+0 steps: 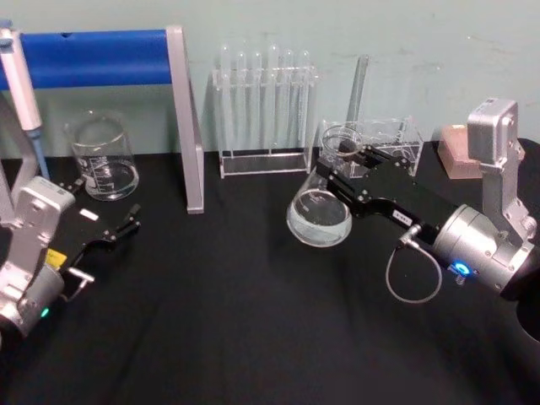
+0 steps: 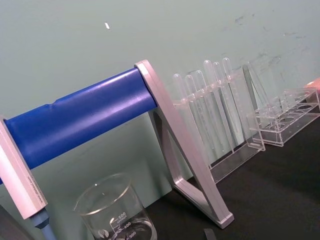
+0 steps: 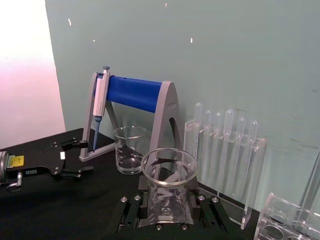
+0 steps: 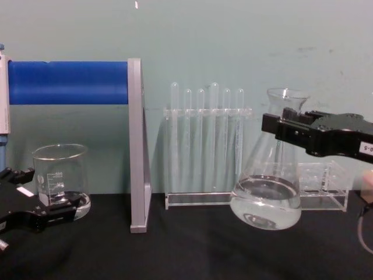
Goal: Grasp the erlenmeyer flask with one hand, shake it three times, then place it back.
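Black tabletop (image 1: 236, 321) spreads in front of a pale green wall. Nearest, on the robot's left side, the left gripper (image 1: 131, 219) sits parked low over the table, its fingers spread apart with nothing between them.

Farther in, the right gripper (image 4: 285, 131) reaches from the right with its fingers clamped on the neck of the erlenmeyer flask (image 4: 265, 186). The flask is clear glass. Its flared rim sits just above the fingers and its wide round base hangs below them, tilted toward the robot's left. Clear liquid pools in the base, and the base appears to hang free of the table.

Just beyond the left fingers stands a glass beaker (image 1: 103, 160). Behind the right fingers is a clear rack (image 1: 392, 139), with a test tube rack (image 1: 263, 110) to its left. A blue-barred stand (image 1: 93, 57) rises behind the beaker.
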Robot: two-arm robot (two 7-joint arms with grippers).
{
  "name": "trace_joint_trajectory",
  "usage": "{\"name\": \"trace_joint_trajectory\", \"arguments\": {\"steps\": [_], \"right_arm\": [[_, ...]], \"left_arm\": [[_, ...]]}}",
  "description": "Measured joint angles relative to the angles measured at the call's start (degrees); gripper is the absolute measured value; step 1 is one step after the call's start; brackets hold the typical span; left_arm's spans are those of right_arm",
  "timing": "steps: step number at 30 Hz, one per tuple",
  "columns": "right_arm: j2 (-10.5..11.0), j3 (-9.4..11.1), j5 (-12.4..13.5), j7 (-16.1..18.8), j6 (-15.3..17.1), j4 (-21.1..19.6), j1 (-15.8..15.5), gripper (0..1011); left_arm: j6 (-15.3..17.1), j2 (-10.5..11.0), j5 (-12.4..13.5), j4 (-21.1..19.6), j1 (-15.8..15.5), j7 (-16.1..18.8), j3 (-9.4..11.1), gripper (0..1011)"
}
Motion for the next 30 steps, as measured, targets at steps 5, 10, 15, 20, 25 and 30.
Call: {"name": "trace_joint_trajectory", "arguments": {"steps": [5,10,15,20,25,30], "right_arm": [[0.11,-0.2,0.02,-0.05,-0.07,0.22,0.13,448],[0.21,-0.46,0.0,-0.1,-0.2,0.55,0.16,448],[0.37,-0.89,-0.29,0.1,-0.43,1.25,0.23,448],[0.55,-1.36,-0.54,0.92,-0.86,2.2,0.53,448],[0.67,-1.74,-0.55,1.75,-1.18,3.21,0.71,448],[0.88,-2.18,-0.48,2.77,-1.75,4.35,0.85,448]], "left_arm": [[0.0,0.0,0.0,0.0,0.0,0.0,0.0,1001],[0.0,0.0,0.0,0.0,0.0,0.0,0.0,1001],[0.0,0.0,0.0,0.0,0.0,0.0,0.0,1001],[0.0,0.0,0.0,0.0,0.0,0.0,0.0,1001],[0.0,0.0,0.0,0.0,0.0,0.0,0.0,1000],[0.0,0.0,0.0,0.0,0.0,0.0,0.0,1001]]}}
